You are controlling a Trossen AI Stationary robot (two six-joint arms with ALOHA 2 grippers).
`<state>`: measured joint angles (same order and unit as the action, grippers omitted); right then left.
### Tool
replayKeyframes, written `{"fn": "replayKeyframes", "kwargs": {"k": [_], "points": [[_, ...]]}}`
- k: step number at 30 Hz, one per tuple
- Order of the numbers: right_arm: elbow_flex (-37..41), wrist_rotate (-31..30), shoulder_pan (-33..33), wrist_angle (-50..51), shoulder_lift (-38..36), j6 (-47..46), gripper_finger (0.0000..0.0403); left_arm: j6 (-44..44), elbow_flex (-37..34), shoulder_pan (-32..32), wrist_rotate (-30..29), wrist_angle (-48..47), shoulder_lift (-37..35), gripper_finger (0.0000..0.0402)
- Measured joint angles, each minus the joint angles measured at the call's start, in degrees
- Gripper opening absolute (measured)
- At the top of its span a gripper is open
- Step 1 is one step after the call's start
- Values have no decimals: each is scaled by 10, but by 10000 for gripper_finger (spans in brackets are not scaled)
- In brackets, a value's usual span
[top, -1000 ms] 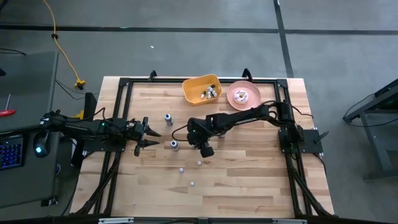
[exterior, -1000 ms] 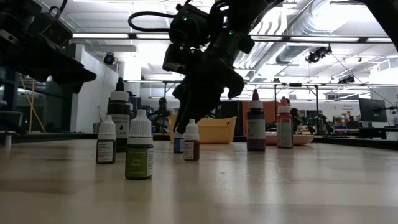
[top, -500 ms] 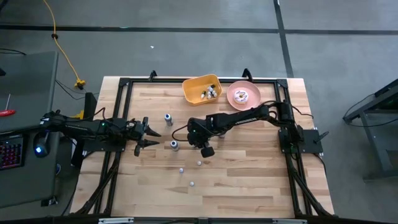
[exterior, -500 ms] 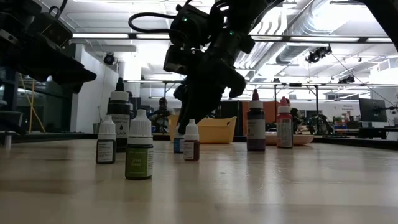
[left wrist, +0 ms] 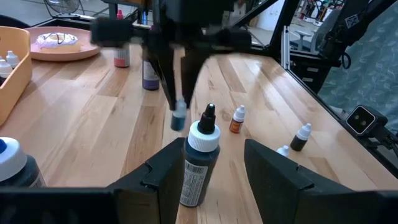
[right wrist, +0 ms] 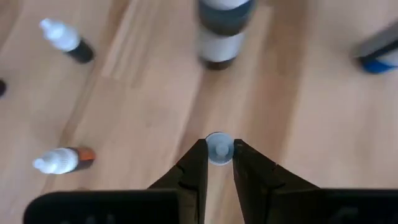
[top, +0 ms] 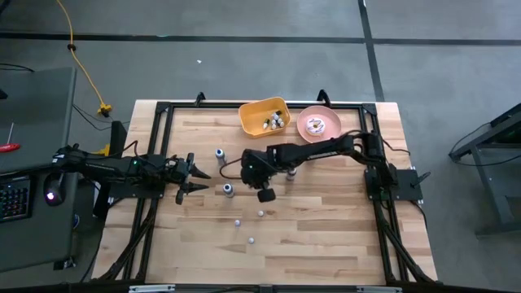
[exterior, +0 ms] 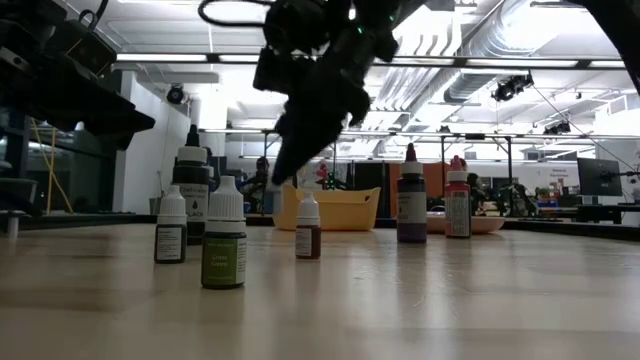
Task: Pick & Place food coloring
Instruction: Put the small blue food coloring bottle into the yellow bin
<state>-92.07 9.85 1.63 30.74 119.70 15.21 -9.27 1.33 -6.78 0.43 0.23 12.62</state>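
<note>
While lifted, right tool [right wrist: 219, 163] pinches a small bottle [right wrist: 218, 149].

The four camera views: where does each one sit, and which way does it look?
High: overhead, looking down on table; both arms.
Low: at tabletop height, looking level across bottles; right arm above.
Left wrist: over left gripper, facing black-capped bottle.
Right wrist: looking down on right gripper, shut on small bottle.
Shared: yellow bin in high and low.

From above, the small bottle [right wrist: 218, 149] in the right gripper [top: 262, 192] is hidden beneath the arm. In the yellow bin [top: 252, 114] at the desk's far side, the bottles [top: 275, 121] look too small to count, perhaps four.
</note>
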Motion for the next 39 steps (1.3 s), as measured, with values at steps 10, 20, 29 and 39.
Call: {"fn": "replayKeyframes", "kwargs": {"k": [10,20,29,39], "points": [[-165,-38,21,179,0,4,56,0,0,0,0,0,0,163],[-329,-38,44,288,-1,-61,55,0,0,0,0,0,0,163],[-423,-97,73,323,-1,-152,55,0,0,0,0,0,0,163],[-410,-171,148,306,-2,-204,55,0,0,0,0,0,0,163]]}}
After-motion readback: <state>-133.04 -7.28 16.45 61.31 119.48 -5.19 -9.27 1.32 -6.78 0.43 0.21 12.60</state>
